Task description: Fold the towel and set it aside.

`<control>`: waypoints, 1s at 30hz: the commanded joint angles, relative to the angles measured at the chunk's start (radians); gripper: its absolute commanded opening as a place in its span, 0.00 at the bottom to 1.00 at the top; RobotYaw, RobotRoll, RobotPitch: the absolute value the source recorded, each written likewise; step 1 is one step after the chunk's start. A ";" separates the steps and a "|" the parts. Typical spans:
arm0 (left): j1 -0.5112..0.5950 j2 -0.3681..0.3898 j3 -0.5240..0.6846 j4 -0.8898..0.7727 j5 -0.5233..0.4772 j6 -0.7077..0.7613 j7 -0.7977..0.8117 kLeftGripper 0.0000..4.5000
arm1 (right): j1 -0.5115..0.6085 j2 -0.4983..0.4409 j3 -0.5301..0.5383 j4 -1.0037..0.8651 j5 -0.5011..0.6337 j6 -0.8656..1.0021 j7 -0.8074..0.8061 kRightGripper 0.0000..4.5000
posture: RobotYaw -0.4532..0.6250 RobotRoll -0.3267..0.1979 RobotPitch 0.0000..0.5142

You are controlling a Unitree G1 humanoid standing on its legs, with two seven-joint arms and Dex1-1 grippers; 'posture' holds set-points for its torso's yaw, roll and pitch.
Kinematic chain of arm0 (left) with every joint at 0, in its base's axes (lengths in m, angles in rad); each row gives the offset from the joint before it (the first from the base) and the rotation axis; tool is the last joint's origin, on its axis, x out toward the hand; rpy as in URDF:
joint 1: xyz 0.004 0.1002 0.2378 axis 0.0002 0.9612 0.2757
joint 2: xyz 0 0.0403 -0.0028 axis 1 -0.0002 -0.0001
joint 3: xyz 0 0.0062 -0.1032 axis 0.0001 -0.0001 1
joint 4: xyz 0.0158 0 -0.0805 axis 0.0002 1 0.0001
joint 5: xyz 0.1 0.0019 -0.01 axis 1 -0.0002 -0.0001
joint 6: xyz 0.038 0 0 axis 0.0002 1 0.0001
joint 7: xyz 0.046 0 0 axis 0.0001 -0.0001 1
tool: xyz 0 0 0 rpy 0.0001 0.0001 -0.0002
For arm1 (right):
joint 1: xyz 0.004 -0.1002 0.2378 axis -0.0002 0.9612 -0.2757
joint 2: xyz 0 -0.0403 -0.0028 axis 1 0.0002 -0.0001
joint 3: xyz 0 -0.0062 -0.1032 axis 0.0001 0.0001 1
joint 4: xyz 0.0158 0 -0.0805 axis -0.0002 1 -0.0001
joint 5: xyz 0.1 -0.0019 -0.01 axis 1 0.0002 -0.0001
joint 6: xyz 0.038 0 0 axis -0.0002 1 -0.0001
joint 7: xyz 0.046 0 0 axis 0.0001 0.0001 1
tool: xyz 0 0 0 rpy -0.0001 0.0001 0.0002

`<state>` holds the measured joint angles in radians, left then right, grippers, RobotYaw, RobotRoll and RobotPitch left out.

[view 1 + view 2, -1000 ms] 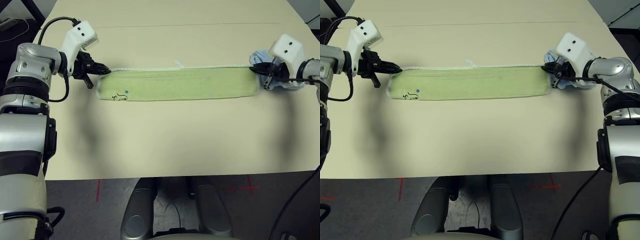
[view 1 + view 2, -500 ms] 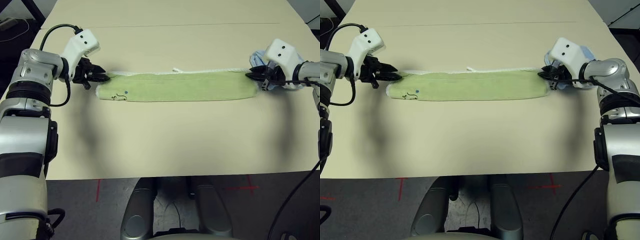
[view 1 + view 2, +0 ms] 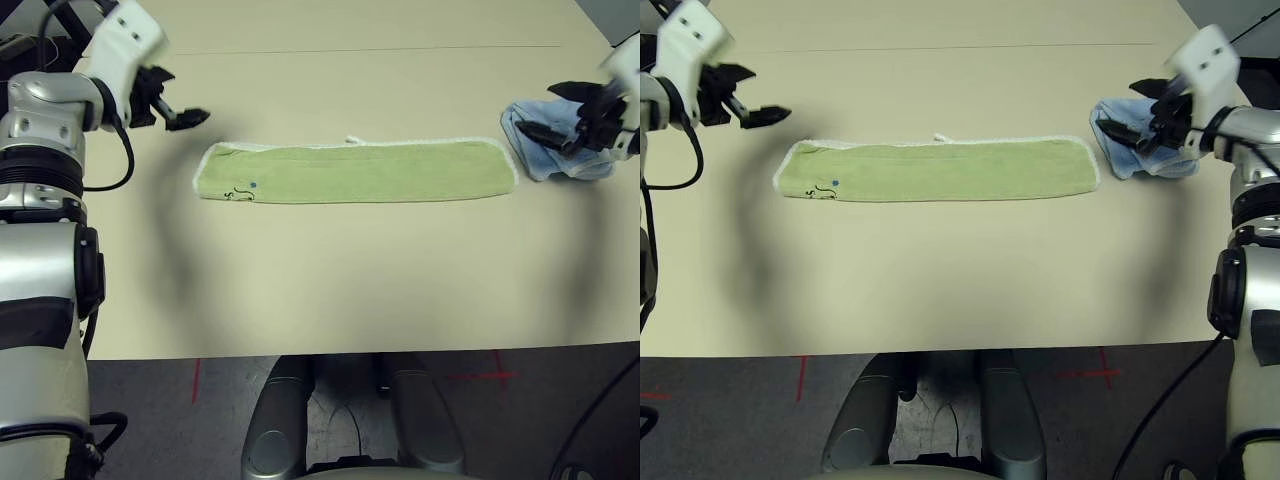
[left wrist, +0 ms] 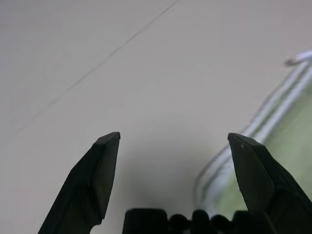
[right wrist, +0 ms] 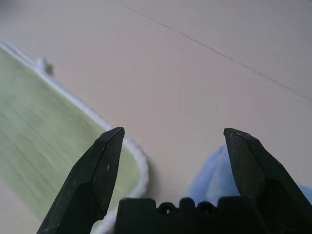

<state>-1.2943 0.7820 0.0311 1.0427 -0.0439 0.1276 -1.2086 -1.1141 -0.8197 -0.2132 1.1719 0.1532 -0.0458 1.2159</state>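
The left pincer hangs above the desk with its two black fingers spread wide and nothing between them; its wrist view shows the fingertips well apart over bare desk, with the white-edged end of the towel just beyond one finger. The right pincer is likewise released, fingers parted and empty, poised over the crumpled light blue cloth that lies at the towel's right end; its wrist view shows the towel's rounded, white-stitched corner beside one finger and the blue cloth by the other. Between the two arms the towel lies flat on the desk as a long, narrow light green strip running left to right, white edging along its far side and ends, a short loose thread near the middle of the far edge, and a small dark mark near its left end. Neither pincer touches it.
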 commanded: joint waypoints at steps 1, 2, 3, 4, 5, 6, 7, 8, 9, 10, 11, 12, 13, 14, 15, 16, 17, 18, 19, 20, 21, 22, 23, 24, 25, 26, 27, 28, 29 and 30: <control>0.132 -0.028 0.059 -0.175 -0.110 0.156 -0.034 1.00 | 0.087 0.007 -0.042 -0.082 0.079 0.164 0.041 0.99 | 0.48 0.62 0.49; 0.190 -0.036 0.071 -0.256 -0.141 0.200 -0.036 1.00 | 0.116 0.017 -0.054 -0.119 0.100 0.196 0.032 0.99 | 0.48 0.62 0.49; 0.246 -0.046 0.085 -0.330 -0.167 0.232 -0.025 1.00 | 0.145 0.027 -0.065 -0.156 0.119 0.225 0.019 0.99 | 0.48 0.62 0.49; 0.295 -0.055 0.099 -0.395 -0.188 0.255 -0.007 1.00 | 0.173 0.037 -0.073 -0.195 0.135 0.249 0.006 0.99 | 0.49 0.62 0.49; 0.343 -0.065 0.111 -0.458 -0.212 0.285 0.008 1.00 | 0.204 0.047 -0.079 -0.237 0.148 0.264 -0.005 0.99 | 0.49 0.62 0.49; 0.390 -0.078 0.122 -0.512 -0.229 0.306 0.031 1.00 | 0.235 0.059 -0.084 -0.278 0.160 0.280 -0.018 0.99 | 0.49 0.62 0.49; 0.429 -0.085 0.126 -0.554 -0.240 0.315 0.044 1.00 | 0.260 0.068 -0.089 -0.314 0.171 0.293 -0.031 0.99 | 0.49 0.62 0.49; 0.462 -0.090 0.128 -0.588 -0.253 0.325 0.049 1.00 | 0.280 0.076 -0.093 -0.347 0.181 0.306 -0.042 0.99 | 0.49 0.62 0.49; 0.490 -0.094 0.131 -0.615 -0.264 0.328 0.054 1.00 | 0.300 0.083 -0.097 -0.378 0.191 0.320 -0.052 0.99 | 0.49 0.62 0.49; 0.511 -0.098 0.132 -0.635 -0.273 0.323 0.056 1.00 | 0.317 0.087 -0.098 -0.405 0.200 0.330 -0.060 0.99 | 0.49 0.62 0.49; 0.529 -0.099 0.129 -0.653 -0.285 0.321 0.047 1.00 | 0.333 0.090 -0.098 -0.427 0.209 0.341 -0.067 0.99 | 0.49 0.62 0.49; 0.541 -0.100 0.127 -0.665 -0.295 0.313 0.036 1.00 | 0.345 0.092 -0.097 -0.446 0.217 0.349 -0.073 0.99 | 0.49 0.62 0.50; 0.546 -0.100 0.124 -0.670 -0.306 0.306 0.022 1.00 | 0.357 0.092 -0.093 -0.460 0.220 0.353 -0.072 0.99 | 0.49 0.62 0.50; 0.547 -0.098 0.120 -0.671 -0.316 0.307 0.006 1.00 | 0.366 0.091 -0.088 -0.471 0.223 0.354 -0.070 0.99 | 0.49 0.62 0.50; 0.547 -0.092 0.108 -0.669 -0.319 0.303 -0.019 1.00 | 0.374 0.088 -0.081 -0.480 0.223 0.351 -0.064 0.99 | 0.49 0.62 0.49; 0.546 -0.085 0.094 -0.663 -0.314 0.288 -0.041 1.00 | 0.380 0.085 -0.074 -0.485 0.221 0.345 -0.057 0.99 | 0.49 0.62 0.49; 0.542 -0.079 0.078 -0.652 -0.304 0.271 -0.061 1.00 | 0.381 0.081 -0.067 -0.487 0.218 0.340 -0.051 0.99 | 0.48 0.62 0.49; 0.536 -0.075 0.063 -0.640 -0.293 0.253 -0.076 1.00 | 0.380 0.079 -0.062 -0.486 0.214 0.336 -0.047 0.99 | 0.48 0.62 0.49; 0.530 -0.072 0.044 -0.624 -0.274 0.220 -0.091 1.00 | 0.378 0.073 -0.053 -0.486 0.208 0.330 -0.038 0.99 | 0.48 0.62 0.49; 0.525 -0.068 0.028 -0.608 -0.259 0.193 -0.104 1.00 | 0.376 0.069 -0.047 -0.486 0.204 0.328 -0.030 0.99 | 0.48 0.62 0.49; 0.518 -0.067 0.014 -0.584 -0.239 0.159 -0.103 1.00 | 0.375 0.061 -0.040 -0.485 0.201 0.333 -0.020 0.99 | 0.47 0.62 0.49; 0.514 -0.065 0.002 -0.560 -0.217 0.117 -0.101 1.00 | 0.375 0.053 -0.034 -0.484 0.199 0.338 -0.008 0.99 | 0.47 0.62 0.49; 0.514 -0.064 -0.007 -0.537 -0.202 0.077 -0.106 1.00 | 0.376 0.044 -0.030 -0.481 0.197 0.346 0.000 0.99 | 0.47 0.62 0.49; 0.515 -0.063 -0.013 -0.520 -0.192 0.048 -0.107 1.00 | 0.378 0.036 -0.025 -0.478 0.196 0.351 0.006 0.99 | 0.47 0.62 0.49; 0.517 -0.063 -0.015 -0.507 -0.186 0.030 -0.104 1.00 | 0.379 0.031 -0.021 -0.474 0.194 0.350 0.010 0.99 | 0.47 0.62 0.49; 0.518 -0.064 -0.014 -0.498 -0.184 0.019 -0.100 1.00 | 0.380 0.028 -0.019 -0.472 0.194 0.347 0.011 0.99 | 0.47 0.62 0.49; 0.529 -0.064 -0.012 -0.504 -0.184 0.020 -0.092 1.00 | 0.378 0.029 -0.019 -0.470 0.195 0.349 0.007 0.99 | 0.47 0.62 0.49; 0.539 -0.062 -0.011 -0.510 -0.182 0.017 -0.085 1.00 | 0.376 0.031 -0.020 -0.469 0.196 0.353 0.001 0.99 | 0.47 0.62 0.49; 0.547 -0.060 -0.011 -0.511 -0.181 0.014 -0.085 1.00 | 0.372 0.035 -0.021 -0.471 0.199 0.368 -0.011 0.99 | 0.48 0.62 0.49; 0.552 -0.059 -0.011 -0.511 -0.179 0.010 -0.086 1.00 | 0.369 0.038 -0.022 -0.472 0.200 0.380 -0.020 0.99 | 0.48 0.62 0.49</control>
<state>-0.7691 0.7103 0.0280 0.5294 -0.2360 0.1517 -1.2921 -0.7533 -0.7787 -0.2446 0.7043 0.3569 0.3132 1.2089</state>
